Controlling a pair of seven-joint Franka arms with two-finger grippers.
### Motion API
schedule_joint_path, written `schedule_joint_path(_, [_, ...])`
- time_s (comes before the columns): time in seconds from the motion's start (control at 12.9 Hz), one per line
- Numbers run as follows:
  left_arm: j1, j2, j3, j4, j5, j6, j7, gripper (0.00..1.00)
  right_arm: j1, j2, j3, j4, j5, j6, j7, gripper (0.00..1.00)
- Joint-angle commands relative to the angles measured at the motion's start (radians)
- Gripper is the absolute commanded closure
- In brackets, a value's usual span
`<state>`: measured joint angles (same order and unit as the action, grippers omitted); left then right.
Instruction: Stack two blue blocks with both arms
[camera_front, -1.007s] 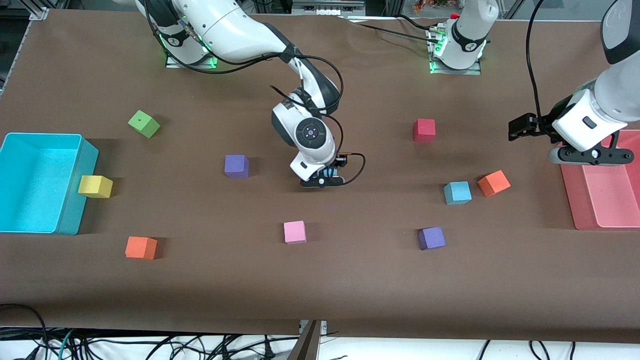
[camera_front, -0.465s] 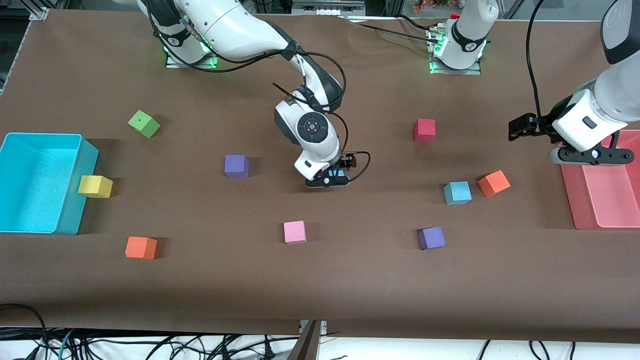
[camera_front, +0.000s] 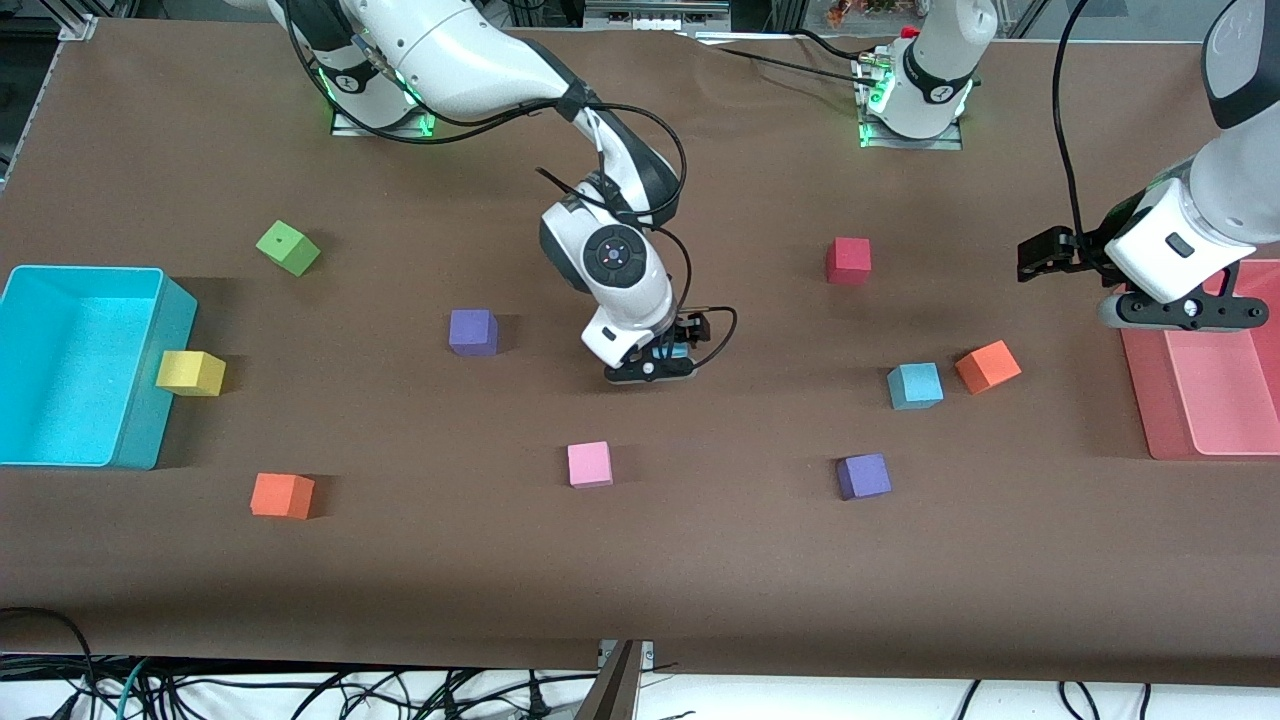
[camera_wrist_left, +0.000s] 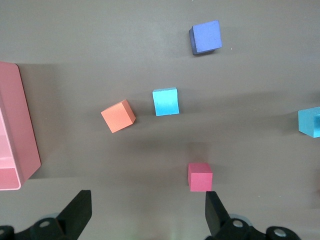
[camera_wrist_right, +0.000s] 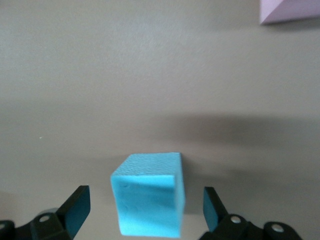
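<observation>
One blue block (camera_wrist_right: 150, 200) rests on the brown table mid-way between the two arms. My right gripper (camera_wrist_right: 145, 200) is down around it, open, with a gap between each finger and the block. In the front view only a sliver of this block (camera_front: 679, 351) shows under the right gripper (camera_front: 650, 370). The second blue block (camera_front: 915, 386) lies toward the left arm's end, beside an orange block (camera_front: 988, 366). It also shows in the left wrist view as the blue block (camera_wrist_left: 165, 101). My left gripper (camera_wrist_left: 147, 200) waits high over the pink tray's edge, open and empty.
Toward the left arm's end lie a red block (camera_front: 848, 260), a purple block (camera_front: 863, 476) and the pink tray (camera_front: 1200, 400). A pink block (camera_front: 589, 464) and a second purple block (camera_front: 473, 332) lie near the right gripper. A turquoise bin (camera_front: 140, 400) and yellow, green and orange blocks lie toward the right arm's end.
My right hand has shifted slightly around the blue block, and its jaws now stand open on either side of it. The left arm has not moved.
</observation>
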<state>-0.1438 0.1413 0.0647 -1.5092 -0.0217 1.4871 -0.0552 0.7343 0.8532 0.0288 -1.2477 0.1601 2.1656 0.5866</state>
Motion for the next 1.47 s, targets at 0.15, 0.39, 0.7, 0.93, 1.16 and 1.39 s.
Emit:
schedule_joint_path(0.15, [0.003, 0.026, 0.003, 0.027, -0.029, -0.010, 0.008, 0.00, -0.051, -0.086, 0.000, -0.013, 0.018, -0.139, -0.248, 0.00])
schedule_joint_path(0.39, [0.003, 0.052, 0.001, 0.012, -0.027, 0.062, 0.006, 0.00, -0.088, -0.097, -0.006, -0.038, 0.076, -0.142, -0.511, 0.00])
schedule_joint_path(0.7, [0.004, 0.072, -0.002, -0.055, -0.018, 0.157, 0.005, 0.00, -0.137, -0.225, -0.027, -0.279, 0.292, 0.044, -0.878, 0.00])
schedule_joint_path(0.93, [0.004, 0.104, -0.002, -0.153, -0.012, 0.253, 0.005, 0.00, -0.148, -0.305, -0.027, -0.482, 0.534, 0.192, -1.239, 0.00])
schedule_joint_path(1.16, [0.006, 0.107, -0.002, -0.236, -0.012, 0.357, 0.026, 0.00, -0.148, -0.312, -0.026, -0.553, 0.787, 0.269, -1.575, 0.00])
schedule_joint_path(1.39, [0.006, 0.109, -0.002, -0.406, -0.015, 0.594, 0.014, 0.00, -0.147, -0.290, -0.026, -0.590, 1.016, 0.281, -1.914, 0.00])
